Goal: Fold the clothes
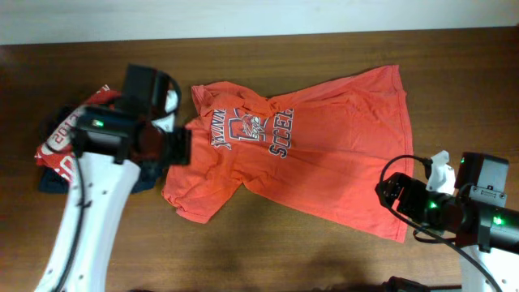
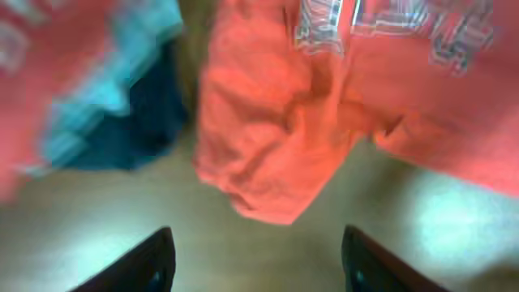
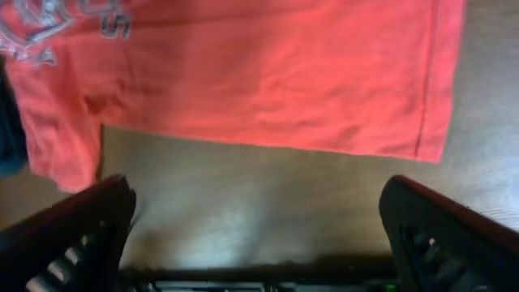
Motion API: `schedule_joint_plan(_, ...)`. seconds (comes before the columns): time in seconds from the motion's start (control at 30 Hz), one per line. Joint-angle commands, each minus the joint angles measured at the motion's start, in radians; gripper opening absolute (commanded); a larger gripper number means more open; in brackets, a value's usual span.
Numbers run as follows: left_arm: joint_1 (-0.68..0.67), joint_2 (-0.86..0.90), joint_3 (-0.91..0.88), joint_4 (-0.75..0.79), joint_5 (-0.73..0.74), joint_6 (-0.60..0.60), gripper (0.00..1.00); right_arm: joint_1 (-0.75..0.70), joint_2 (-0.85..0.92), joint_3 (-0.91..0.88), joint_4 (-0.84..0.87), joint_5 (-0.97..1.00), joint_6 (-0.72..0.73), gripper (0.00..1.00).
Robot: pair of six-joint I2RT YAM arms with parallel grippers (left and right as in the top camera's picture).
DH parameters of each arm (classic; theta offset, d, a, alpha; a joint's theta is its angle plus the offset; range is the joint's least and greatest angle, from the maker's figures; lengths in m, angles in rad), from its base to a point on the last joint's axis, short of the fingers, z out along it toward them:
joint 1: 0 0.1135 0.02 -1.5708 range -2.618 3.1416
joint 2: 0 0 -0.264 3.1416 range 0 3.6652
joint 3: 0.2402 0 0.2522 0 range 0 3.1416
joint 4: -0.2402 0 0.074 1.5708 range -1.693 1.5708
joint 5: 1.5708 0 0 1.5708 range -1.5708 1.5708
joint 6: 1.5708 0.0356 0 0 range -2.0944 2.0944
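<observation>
orange-red t-shirt (image 1: 324,146) rumpled, print up, on worktop (image 1: 268,259); left gripper (image 2: 255,243) apart, empty, near sleeve; right gripper (image 3: 255,199) wide apart, empty, near hem.

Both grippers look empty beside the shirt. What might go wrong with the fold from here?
1. The open left gripper hangs by the bunched sleeve of the T-shirt, close to the pile of other garments; it might catch those too.
2. The shirt lies askew and wrinkled, so folds may come out uneven.
3. The open right gripper sits over bare table short of the hem and may close on nothing.
</observation>
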Motion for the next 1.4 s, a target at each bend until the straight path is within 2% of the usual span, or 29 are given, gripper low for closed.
schedule_joint_plan(0.0,0.0,0.022,-0.257,0.09,0.154,-0.087,0.65,0.006,0.071,-0.004,-0.006,0.064,0.04,0.97)
schedule_joint_plan(0.2,0.001,0.023,-0.536,0.206,0.181,-0.273,0.75,0.006,0.251,-0.004,-0.008,0.074,0.04,0.97)
schedule_joint_plan(0.27,0.005,0.023,-0.594,0.233,0.197,-0.293,0.77,0.006,0.309,-0.004,-0.004,0.074,0.04,0.97)
schedule_joint_plan(0.33,0.004,0.023,-0.655,0.286,0.221,-0.307,0.86,0.006,0.377,-0.004,0.011,0.074,0.04,0.97)
schedule_joint_plan(0.47,0.004,0.024,-0.752,0.422,0.225,-0.323,0.87,0.006,0.448,-0.004,0.04,0.074,0.04,0.96)
schedule_joint_plan(0.5,0.004,0.024,-0.772,0.442,0.227,-0.347,0.91,0.006,0.458,-0.004,0.045,0.074,0.04,0.96)
schedule_joint_plan(0.8,0.004,0.031,-0.853,0.645,0.248,-0.413,0.89,0.006,0.467,-0.004,0.08,0.074,0.04,0.96)
schedule_joint_plan(1.0,0.004,0.058,-0.853,0.715,0.247,-0.421,0.68,0.006,0.467,-0.004,0.088,0.074,0.04,0.96)
schedule_joint_plan(1.1,0.005,0.062,-0.853,0.73,0.246,-0.421,0.42,0.006,0.467,-0.004,0.09,0.074,0.04,0.96)
schedule_joint_plan(1.2,0.005,0.062,-0.843,0.729,0.243,-0.42,0.05,0.006,0.467,-0.004,0.09,0.076,0.04,0.96)
schedule_joint_plan(1.23,0.006,0.062,-0.835,0.728,0.243,-0.42,0.01,0.006,0.467,-0.004,0.094,0.082,0.04,0.96)
schedule_joint_plan(1.37,0.027,0.061,-0.739,0.644,0.243,-0.378,0.0,0.006,0.467,-0.004,0.111,0.123,0.041,0.97)
